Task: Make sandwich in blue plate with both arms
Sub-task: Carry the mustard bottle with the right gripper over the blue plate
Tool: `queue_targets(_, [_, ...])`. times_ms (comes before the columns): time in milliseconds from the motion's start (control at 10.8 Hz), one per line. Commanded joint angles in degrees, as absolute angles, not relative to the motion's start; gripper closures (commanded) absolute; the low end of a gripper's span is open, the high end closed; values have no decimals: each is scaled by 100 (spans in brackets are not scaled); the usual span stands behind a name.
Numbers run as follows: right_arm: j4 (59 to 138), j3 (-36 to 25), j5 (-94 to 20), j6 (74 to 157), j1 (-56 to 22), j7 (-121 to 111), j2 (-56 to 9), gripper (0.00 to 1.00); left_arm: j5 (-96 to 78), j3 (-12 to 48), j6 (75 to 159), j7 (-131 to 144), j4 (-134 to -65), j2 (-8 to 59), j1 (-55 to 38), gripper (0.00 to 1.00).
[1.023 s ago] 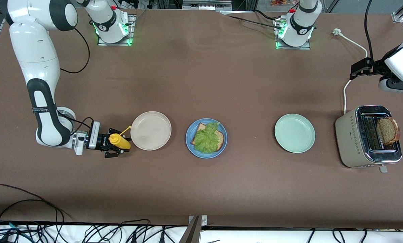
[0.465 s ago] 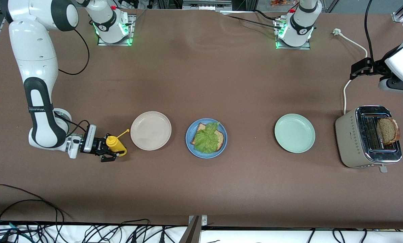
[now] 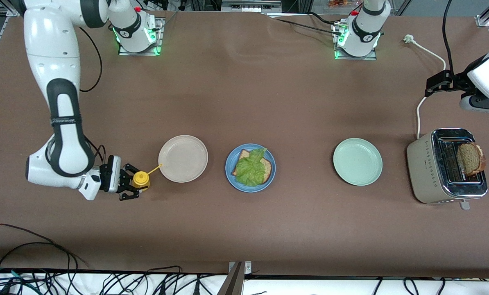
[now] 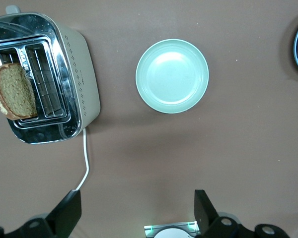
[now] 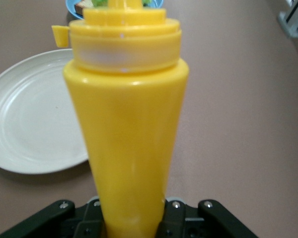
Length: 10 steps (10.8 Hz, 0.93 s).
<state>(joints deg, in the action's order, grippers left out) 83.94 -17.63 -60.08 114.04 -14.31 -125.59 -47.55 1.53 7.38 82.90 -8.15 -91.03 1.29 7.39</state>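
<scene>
The blue plate (image 3: 250, 189) sits mid-table, holding one brown bread slice (image 3: 243, 155) with a green lettuce leaf (image 3: 250, 167) on top. A second bread slice (image 3: 469, 159) stands in the toaster (image 3: 426, 172). My right gripper (image 3: 130, 183) is low beside the beige plate (image 3: 183, 158), shut on a yellow squeeze bottle (image 3: 140, 179) that stands upright, its cap strap pointing at that plate. The right wrist view shows the bottle (image 5: 126, 124) clamped between the black fingers. My left gripper (image 3: 435, 84) waits open in the air above the toaster's end, with nothing between its fingers (image 4: 69, 210).
A pale mint plate (image 3: 357, 161) lies between the blue plate and the toaster. The toaster's white cable (image 3: 418, 110) runs toward the left arm's base. Loose black cables hang along the table edge nearest the front camera.
My right gripper has closed on the yellow bottle, turned it from tilted to upright and drawn it slightly away from the beige plate. The left arm has not moved.
</scene>
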Motion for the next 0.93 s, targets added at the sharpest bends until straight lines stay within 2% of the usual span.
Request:
queue_targets(0, [8482,-2835,-5345,11435,-2668,-10859,-4421,100,272,747,8165,-791,-8974,141,738,0])
queue_targets(279, [8473,-4013,-4853,11461,-4091,-9514,-4465,100,272,747,8165,-791,-8974,141,738,0])
queue_targets(465, [8473,-4541,-4423,11566,-4900,-8644,-4552,100,272,747,8165,-791,-8974,141,738,0])
queue_targets(651, [8193,-4842,-3748,11540,-5438,-7826,-4745,100,272,747,8165,-791,-8974,141,738,0])
queue_targets(837, [7912,-4851,-2747,11514,-5816,-6895,-4912,100,272,747,8165,-791,-8974,141,747,0])
